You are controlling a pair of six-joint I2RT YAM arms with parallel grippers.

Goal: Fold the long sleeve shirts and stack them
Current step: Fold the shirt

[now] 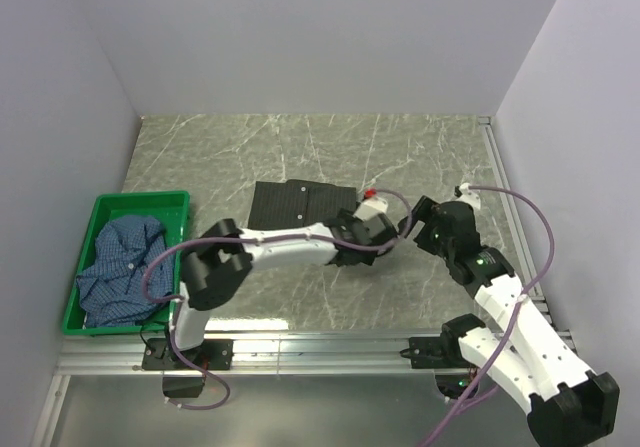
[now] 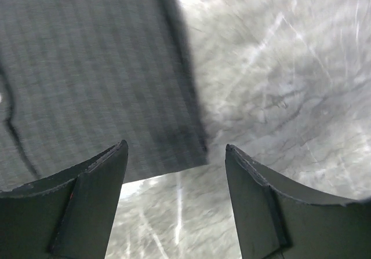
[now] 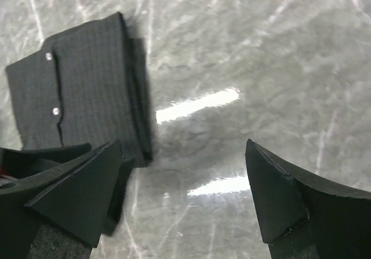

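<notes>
The black pinstriped shirt (image 1: 298,205) lies folded into a flat rectangle on the marble table, buttons showing (image 3: 81,94). My left gripper (image 1: 372,229) hovers just off its near right corner. In the left wrist view this gripper (image 2: 175,147) is open, with only bare table between the fingers and the shirt's corner (image 2: 98,68) just ahead. My right gripper (image 1: 420,223) sits to the right of the shirt. It (image 3: 182,144) is open and empty over the marble. The blue checked shirt (image 1: 120,262) lies crumpled in the crate.
A green plastic crate (image 1: 100,205) stands at the table's left edge. White walls close in the back and both sides. The two grippers are close together, right of the folded shirt.
</notes>
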